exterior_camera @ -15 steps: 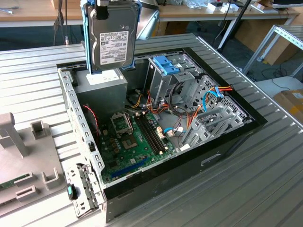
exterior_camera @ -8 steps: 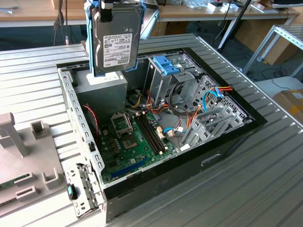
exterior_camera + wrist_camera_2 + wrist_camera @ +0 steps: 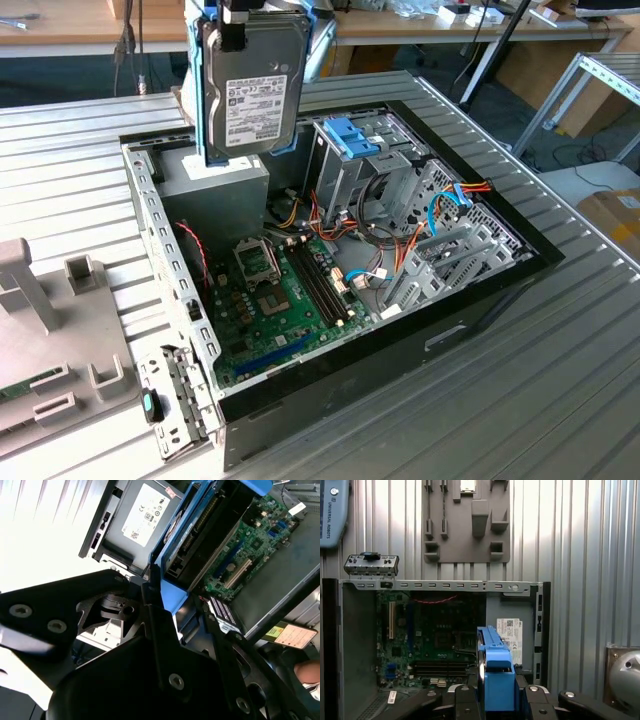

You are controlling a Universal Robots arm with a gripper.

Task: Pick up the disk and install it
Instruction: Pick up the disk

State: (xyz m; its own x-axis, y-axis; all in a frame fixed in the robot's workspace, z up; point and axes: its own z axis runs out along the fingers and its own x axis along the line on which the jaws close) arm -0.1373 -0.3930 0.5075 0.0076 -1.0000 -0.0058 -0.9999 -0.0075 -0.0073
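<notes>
I find the gripper (image 3: 498,694) pinching the disk (image 3: 252,90) by its top edge. The disk hangs upright below it, at 11 o'clock of the open case (image 3: 455,322) in the exterior view, above 1 power supply (image 3: 215,185).

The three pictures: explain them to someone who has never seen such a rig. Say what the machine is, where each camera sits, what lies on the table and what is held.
This is one robot arm with a gripper. The exterior view looks on from off the arm; both wrist views come from cameras riding on it. On the ribbed metal table lies an open computer case, its motherboard exposed, beside a grey fixture plate. The gripper holds the disk, a hard drive in blue rails, upright above the case.
</notes>
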